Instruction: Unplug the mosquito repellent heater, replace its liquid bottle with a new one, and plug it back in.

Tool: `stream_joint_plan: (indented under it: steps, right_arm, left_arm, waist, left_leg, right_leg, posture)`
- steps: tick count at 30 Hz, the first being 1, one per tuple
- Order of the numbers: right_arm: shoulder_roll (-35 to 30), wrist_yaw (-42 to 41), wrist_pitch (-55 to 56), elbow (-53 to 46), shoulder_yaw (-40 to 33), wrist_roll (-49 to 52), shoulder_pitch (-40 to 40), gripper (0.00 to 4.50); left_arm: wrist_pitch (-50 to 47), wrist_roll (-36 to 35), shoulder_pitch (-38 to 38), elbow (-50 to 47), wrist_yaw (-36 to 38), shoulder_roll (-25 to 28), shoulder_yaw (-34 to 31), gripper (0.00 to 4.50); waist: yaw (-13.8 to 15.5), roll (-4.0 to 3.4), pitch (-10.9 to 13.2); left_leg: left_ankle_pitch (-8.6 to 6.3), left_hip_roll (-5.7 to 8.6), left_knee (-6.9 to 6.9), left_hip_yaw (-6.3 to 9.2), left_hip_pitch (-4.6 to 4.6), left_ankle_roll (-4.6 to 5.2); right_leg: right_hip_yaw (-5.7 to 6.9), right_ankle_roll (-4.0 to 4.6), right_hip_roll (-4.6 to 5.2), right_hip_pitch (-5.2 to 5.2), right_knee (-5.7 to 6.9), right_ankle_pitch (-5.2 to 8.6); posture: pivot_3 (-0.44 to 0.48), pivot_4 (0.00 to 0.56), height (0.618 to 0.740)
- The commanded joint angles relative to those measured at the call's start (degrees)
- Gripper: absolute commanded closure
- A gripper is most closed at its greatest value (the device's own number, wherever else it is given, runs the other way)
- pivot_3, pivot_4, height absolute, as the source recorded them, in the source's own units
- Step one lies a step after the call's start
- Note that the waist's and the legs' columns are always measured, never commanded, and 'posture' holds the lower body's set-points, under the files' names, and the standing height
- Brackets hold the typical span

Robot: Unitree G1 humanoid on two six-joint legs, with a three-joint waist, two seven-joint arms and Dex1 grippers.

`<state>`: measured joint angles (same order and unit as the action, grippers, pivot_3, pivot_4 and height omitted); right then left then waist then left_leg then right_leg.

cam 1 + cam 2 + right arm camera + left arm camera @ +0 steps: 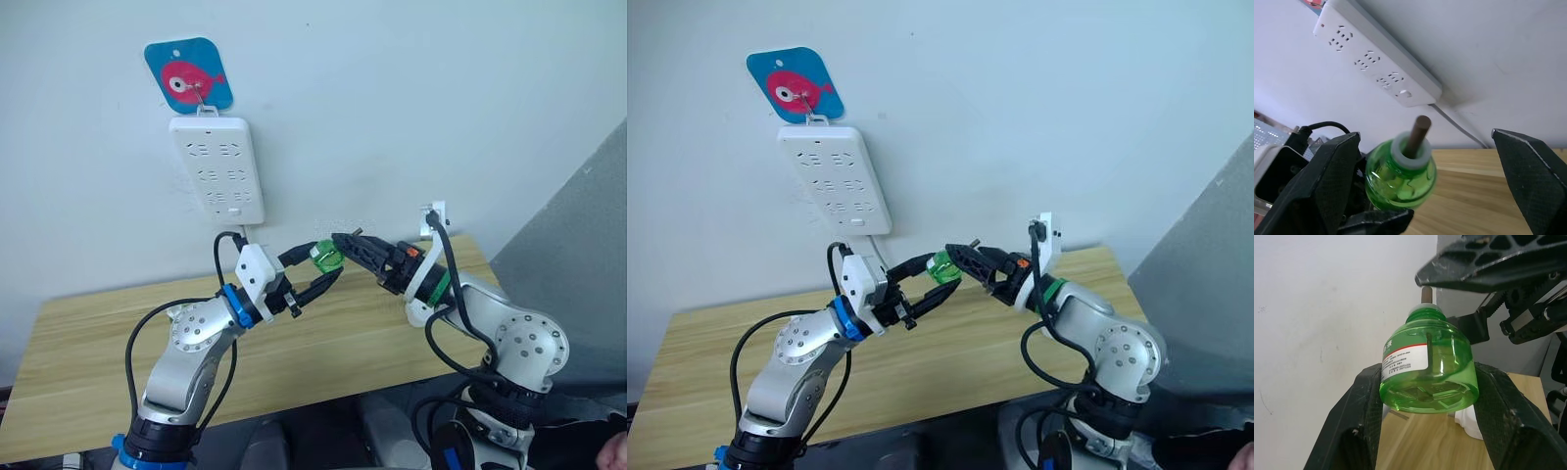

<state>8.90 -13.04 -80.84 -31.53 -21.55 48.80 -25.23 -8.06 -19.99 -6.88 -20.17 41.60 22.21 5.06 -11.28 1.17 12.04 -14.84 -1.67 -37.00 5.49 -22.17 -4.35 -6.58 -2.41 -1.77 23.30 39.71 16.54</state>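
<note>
A green liquid bottle point(1428, 366) with a brown wick point(1418, 135) at its neck hangs above the table, and my left gripper point(325, 262) is shut on its body, one finger on each side. My right gripper point(341, 243) stands open at the bottle's top, its fingers spread wide to either side of the wick without touching it. A bit of white rounded plastic point(1467, 423), apparently the mosquito repellent heater, lies on the table beyond the bottle and is mostly hidden by it.
A long white power strip point(217, 168) hangs on the wall from a blue fish hook point(189, 76), its sockets bare, its cable running down behind my left arm. The wooden table point(78, 343) stands against the wall. A grey panel point(588, 225) is at the right.
</note>
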Motion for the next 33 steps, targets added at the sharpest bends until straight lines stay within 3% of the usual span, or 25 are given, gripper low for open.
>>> stream_joint_plan:
  steps: [1,10,11,21,22,27,30,33]
  right_arm:
    - [2.25,1.25,2.44,-0.23,1.34,3.46,0.47,0.35]
    - [-0.46,3.68,3.98,0.1,4.27,8.35,2.01,3.5]
    - [-0.68,3.94,4.17,0.14,4.51,8.73,2.1,3.69]
    - [-2.05,6.76,6.76,1.08,6.18,12.29,2.47,3.68]
    - [-2.39,6.92,6.98,1.18,6.27,12.59,2.47,3.68]
    - [-5.19,7.65,8.78,1.96,6.59,13.96,2.43,3.68]
    - [-9.3,6.77,11.68,2.04,7.9,10.7,2.66,3.68]
    - [-16.97,3.8,20.79,4.33,14.5,-1.7,3.53,3.68]
  left_arm:
    - [0.33,-0.01,0.1,-3.13,-0.69,-0.13,0.32,2.22]
    - [0.56,0.08,-0.04,-3.07,-1.42,-0.44,0.83,2.22]
    - [0.67,0.21,-0.07,-2.98,-1.58,-0.53,0.85,2.23]
    - [2.42,1.06,1.97,-3.22,-0.43,0.48,1.18,2.23]
    - [2.67,1.26,2.26,-2.94,-0.18,0.87,1.01,1.49]
    - [0.02,-0.22,3.81,-2.48,1.03,3.07,-0.56,0.04]
    - [-1.17,-0.56,5.56,-2.26,2.42,5.84,-2.0,0.0]
    - [-3.51,-0.6,8.05,-0.47,1.96,8.78,-5.28,0.0]
  waist:
    - [0.01,0.0,0.0]
    - [0.04,0.0,0.0]
    - [0.04,0.0,0.0]
    - [0.02,0.0,0.0]
    - [0.04,0.0,0.0]
    - [0.04,0.0,0.0]
    - [0.06,-0.01,0.0]
    - [0.1,-0.01,0.0]
  left_leg:
    - [0.0,0.0,0.0,-0.01,0.0,0.0]
    - [0.0,0.0,0.0,-0.01,-0.01,0.0]
    - [0.0,0.0,0.0,0.0,-0.01,0.0]
    - [0.0,0.0,0.01,-0.01,-0.01,0.0]
    - [0.0,0.0,0.02,-0.01,0.0,0.0]
    - [0.0,0.0,0.01,-0.02,-0.01,0.0]
    - [0.0,0.0,0.01,-0.02,-0.01,0.0]
    - [0.0,-0.01,0.03,-0.04,0.0,0.01]
  right_leg:
    - [0.0,0.0,0.0,0.0,0.0,0.0]
    - [-0.01,0.0,0.0,0.0,-0.01,0.0]
    - [-0.01,0.0,0.0,0.0,0.0,0.0]
    - [-0.01,0.0,0.0,0.0,-0.02,0.0]
    - [-0.02,0.0,0.0,0.01,-0.02,0.0]
    - [-0.02,-0.01,0.0,0.01,-0.02,0.01]
    - [-0.02,-0.01,0.0,0.01,-0.03,0.01]
    - [-0.03,-0.01,-0.01,0.03,-0.06,0.01]
  posture:
    - [-0.197,0.137,0.736]
    - [-0.192,0.141,0.736]
    - [-0.192,0.141,0.736]
    - [-0.19,0.139,0.736]
    - [-0.19,0.139,0.736]
    - [-0.186,0.142,0.736]
    - [-0.177,0.152,0.736]
    - [-0.16,0.162,0.736]
